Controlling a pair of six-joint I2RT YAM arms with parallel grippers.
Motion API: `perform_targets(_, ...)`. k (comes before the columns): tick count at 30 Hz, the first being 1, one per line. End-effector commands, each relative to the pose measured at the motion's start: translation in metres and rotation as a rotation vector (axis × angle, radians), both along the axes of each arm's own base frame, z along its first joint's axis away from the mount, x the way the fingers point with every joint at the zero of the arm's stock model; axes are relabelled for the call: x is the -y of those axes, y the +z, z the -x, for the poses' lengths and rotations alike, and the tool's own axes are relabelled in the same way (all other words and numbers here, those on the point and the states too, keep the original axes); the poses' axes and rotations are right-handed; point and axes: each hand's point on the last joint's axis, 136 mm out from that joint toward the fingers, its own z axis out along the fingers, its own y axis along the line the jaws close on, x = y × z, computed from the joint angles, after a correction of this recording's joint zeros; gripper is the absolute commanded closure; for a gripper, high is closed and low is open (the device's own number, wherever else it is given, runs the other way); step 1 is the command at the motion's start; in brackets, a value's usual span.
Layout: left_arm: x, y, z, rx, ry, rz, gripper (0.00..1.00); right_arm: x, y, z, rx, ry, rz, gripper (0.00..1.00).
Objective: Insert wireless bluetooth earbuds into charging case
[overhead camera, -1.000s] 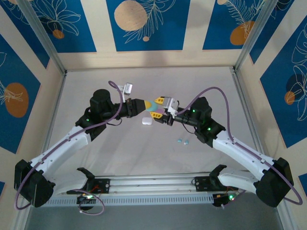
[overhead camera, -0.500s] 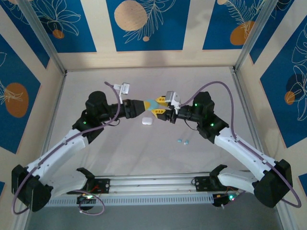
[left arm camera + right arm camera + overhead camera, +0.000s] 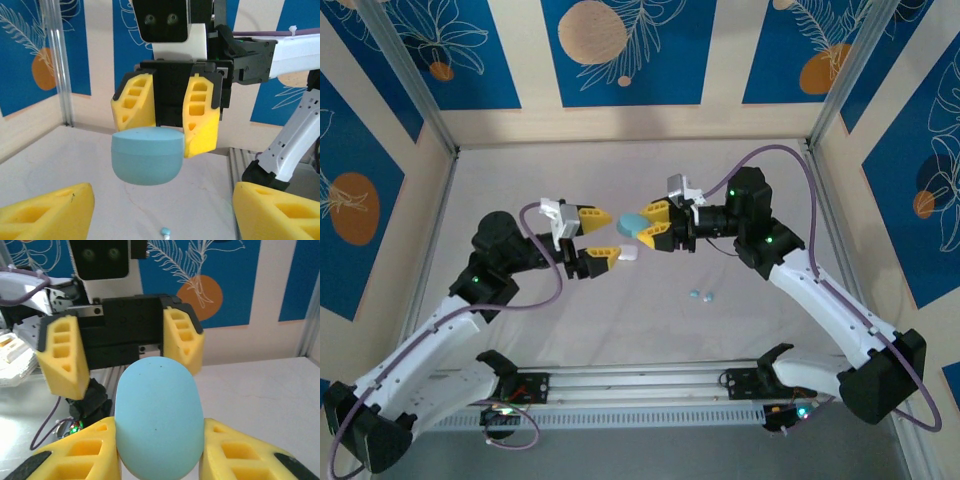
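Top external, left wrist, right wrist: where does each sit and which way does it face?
Top external: above and behind the arms, looking down at the table; left gripper open, right gripper shut on the cyan charging case.
Left wrist: on the left arm, facing the right gripper head-on; own fingers at the bottom corners.
Right wrist: on the right arm, facing the left gripper; own fingers flank the case.
Shared: all three show the case; wrist views face each other.

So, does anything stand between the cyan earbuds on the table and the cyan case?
No object lies between them, but the cyan case, held off the table in the right gripper, looks closed, so its lid bars the way in. The cyan earbuds lie loose on the table.
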Motion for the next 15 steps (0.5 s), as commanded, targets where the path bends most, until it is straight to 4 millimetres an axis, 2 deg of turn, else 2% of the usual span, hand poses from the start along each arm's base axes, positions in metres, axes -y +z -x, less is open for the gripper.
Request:
perform_targets(1, 0.004, 0.014, 0.01, 0.074, -0.067, 0.035, 0.31, -0.001, 0.008, 0.012, -0.026, 0.067, -0.006, 0.66)
perform_targets(15, 0.013, 0.014, 0.003, -0.004, -0.097, 0.046, 0.43, -0.013, 0.007, 0.012, 0.004, 0.079, 0.002, 0.66)
